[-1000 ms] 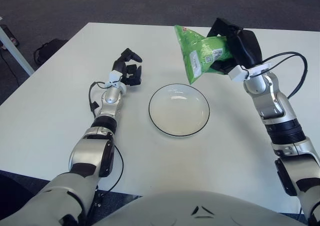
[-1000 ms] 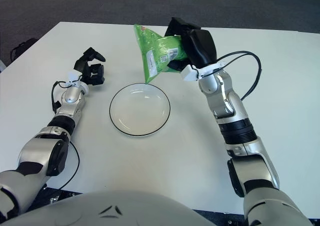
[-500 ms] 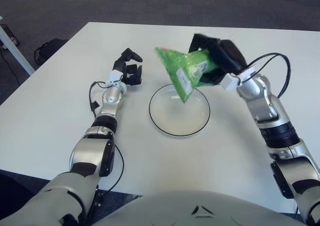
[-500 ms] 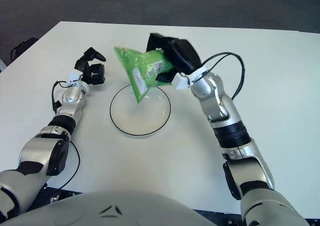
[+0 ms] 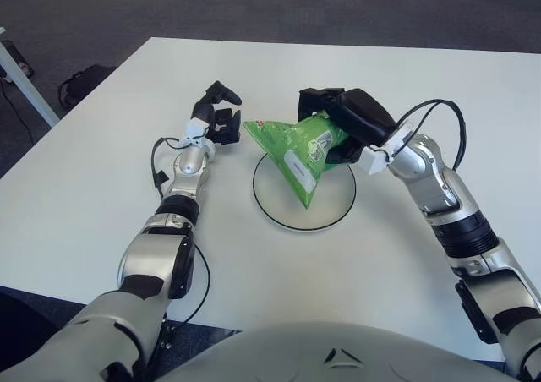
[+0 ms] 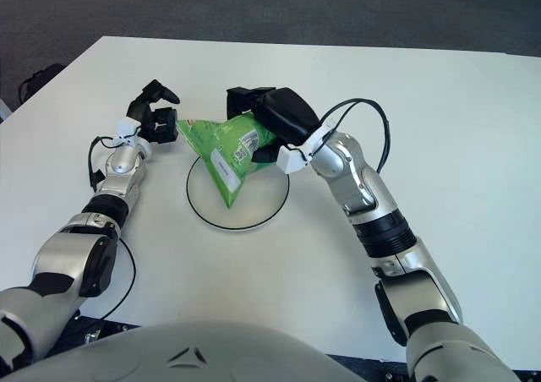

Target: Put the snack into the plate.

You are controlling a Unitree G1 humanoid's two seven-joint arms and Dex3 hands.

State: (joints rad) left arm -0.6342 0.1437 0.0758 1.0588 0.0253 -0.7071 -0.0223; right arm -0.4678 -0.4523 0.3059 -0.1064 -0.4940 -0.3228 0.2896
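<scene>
My right hand [image 5: 338, 128] is shut on a green snack bag [image 5: 294, 152] and holds it low over the white plate with a dark rim [image 5: 336, 206]. The bag hangs tilted, its lower corner pointing down into the plate's middle; I cannot tell whether it touches. The bag covers much of the plate's left and centre. My left hand [image 5: 216, 117] shows to the left of the plate, fingers curled and holding nothing, close to the bag's left corner.
The white table [image 5: 101, 179] spreads around the plate, its left edge slanting toward the dark floor. A dark bag [image 5: 80, 83] lies on the floor beyond the table's left side. A black cable [image 5: 452, 124] loops off my right wrist.
My right hand has carried the snack bag leftward and down from above the plate's far right side to low over the plate. The left hand has stayed put.
</scene>
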